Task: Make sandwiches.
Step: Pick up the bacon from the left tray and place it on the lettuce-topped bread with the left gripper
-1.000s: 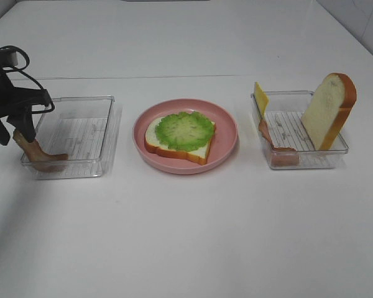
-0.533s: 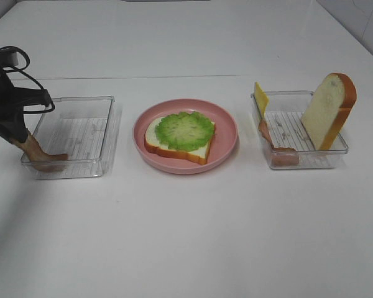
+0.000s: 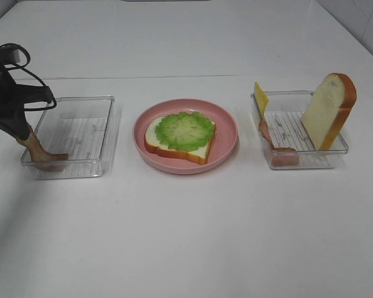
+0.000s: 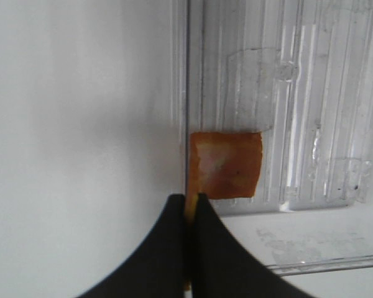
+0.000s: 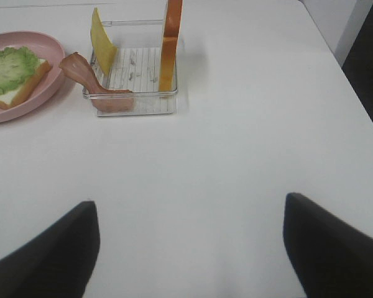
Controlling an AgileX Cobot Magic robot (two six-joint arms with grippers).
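Observation:
On the pink plate lies the sandwich: one white bread slice topped with green lettuce, seen also in the right wrist view as the sandwich. My left gripper hangs over the left clear tray's near left corner, shut on the upper end of a brown bacon strip. In the left wrist view the left gripper pinches that bacon strip edge-on. My right gripper stands open above bare table, short of the right tray.
The right clear tray holds a yellow cheese slice, a bacon strip and an upright bread slice. The same cheese, bacon and bread show in the right wrist view.
The left gripper's fingers have shut on the bacon strip's upper end in the left tray. Nothing else has moved.

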